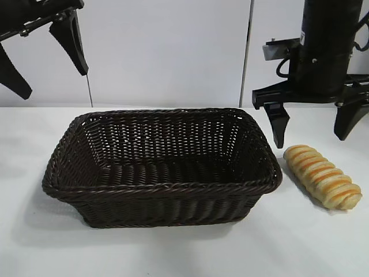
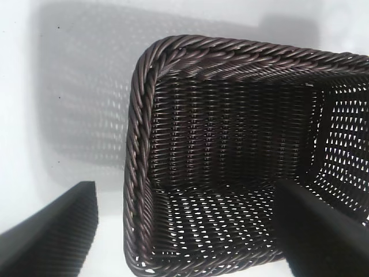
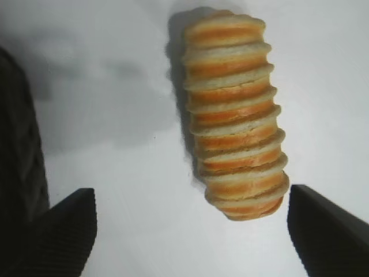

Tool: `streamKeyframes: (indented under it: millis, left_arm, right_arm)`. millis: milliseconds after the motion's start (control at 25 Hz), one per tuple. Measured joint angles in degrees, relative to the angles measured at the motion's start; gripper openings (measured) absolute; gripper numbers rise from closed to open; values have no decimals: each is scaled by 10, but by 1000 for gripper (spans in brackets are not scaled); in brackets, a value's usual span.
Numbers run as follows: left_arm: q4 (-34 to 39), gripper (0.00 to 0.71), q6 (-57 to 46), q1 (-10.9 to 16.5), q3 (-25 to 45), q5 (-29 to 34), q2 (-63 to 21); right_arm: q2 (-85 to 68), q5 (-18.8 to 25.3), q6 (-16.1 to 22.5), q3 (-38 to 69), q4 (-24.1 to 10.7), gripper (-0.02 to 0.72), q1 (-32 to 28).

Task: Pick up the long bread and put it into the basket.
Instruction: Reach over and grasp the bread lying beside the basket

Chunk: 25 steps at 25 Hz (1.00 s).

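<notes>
The long bread (image 1: 323, 176), a golden-yellow ridged loaf with orange stripes, lies on the white table right of the basket (image 1: 161, 190), a large dark brown woven wicker basket with nothing in it. My right gripper (image 1: 314, 130) hangs open just above and behind the bread. In the right wrist view the bread (image 3: 233, 115) lies below the gripper (image 3: 193, 231), nearer one finger. My left gripper (image 1: 49, 66) is open, raised high at the far left. In the left wrist view it (image 2: 190, 231) hovers over one end of the basket (image 2: 144, 133).
The white table (image 1: 323, 248) has free room in front of the basket and around the bread. A white wall with a vertical seam stands behind. The basket's right rim lies close to the bread's far end.
</notes>
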Motion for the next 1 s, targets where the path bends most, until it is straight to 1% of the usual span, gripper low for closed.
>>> streamKeyframes:
  millis: [120,200,320,520,560,600,640,680,720,800,840,880,1000]
  left_arm:
    - [0,598,0,0,0,-1,0]
    - [0,598,0,0,0,-3,0]
    - [0,598,0,0,0,-7,0]
    - [0,598,0,0,0,-7,0]
    - [0,598,0,0,0,-7,0]
    - [0,598,0,0,0,-7,0]
    - [0,598,0,0,0,-7,0]
    - [0,598,0,0,0,-8,0]
    - [0,598,0,0,0,-8,0]
    - [0,598,0,0,0,-10,0]
    - [0,598,0,0,0,-10,0]
    - [0,598,0,0,0,-10,0]
    - [0,598,0,0,0,-11,0]
  right_arm:
    - [1,-24,-46,0,52,645,-34]
    - [5,-35,-70,0,75,645,-40]
    - [27,-47,-82,0,86,645,-40]
    - [66,-76,-87,0,85,645,-40]
    - [74,-80,-87,0,85,629,-40]
    - [79,-81,-88,0,85,590,-40]
    - [83,-83,-88,0,87,528,-40]
    - [85,-85,-88,0,88,433,-40]
    - [86,-86,-88,0,88,321,-39]
    - [87,-87,-88,0,88,171,-39]
    - [87,-87,-88,0,88,120,-39]
    - [87,-86,-88,0,88,104,-39]
    - [87,-81,-88,0,89,105,-39]
